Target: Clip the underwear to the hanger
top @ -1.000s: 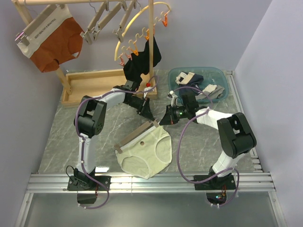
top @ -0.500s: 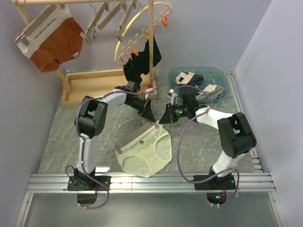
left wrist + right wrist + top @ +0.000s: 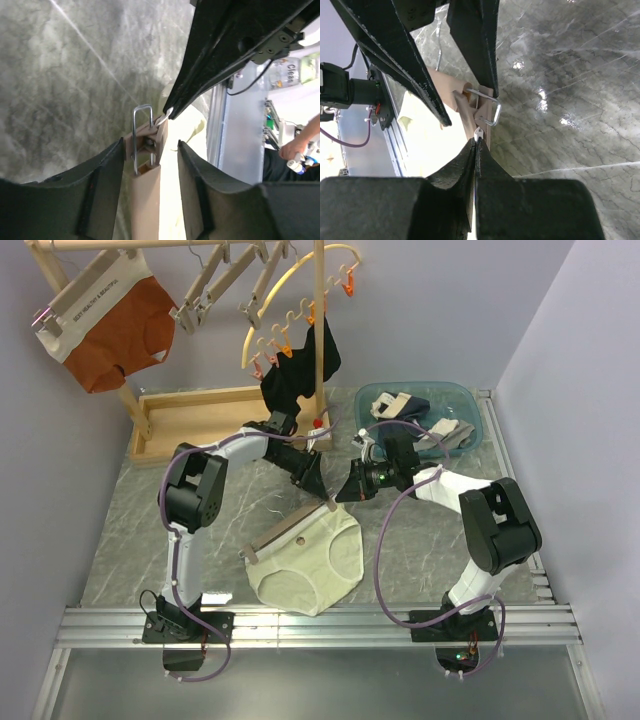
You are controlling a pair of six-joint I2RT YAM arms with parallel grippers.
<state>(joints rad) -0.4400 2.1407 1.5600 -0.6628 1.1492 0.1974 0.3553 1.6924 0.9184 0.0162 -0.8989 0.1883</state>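
**Lighting and image quality.** In the top view, diffuse overhead light is falling evenly, and the arms are casting only soft, faint shadows on the marble table (image 3: 130, 530). In the right wrist view, small specular highlights are glinting on the stone to the right of the closed right gripper (image 3: 475, 145). To its left, the underwear (image 3: 425, 145) is washing out to a pale glare. In the left wrist view, the fingers (image 3: 100, 200) of the left gripper (image 3: 150, 150) are blurring dark in the foreground. Beyond them, to the right, the background is overexposing.

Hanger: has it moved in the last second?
Yes, slightly: the hanger has slid its clip end right and nearer, away from the wooden tray.
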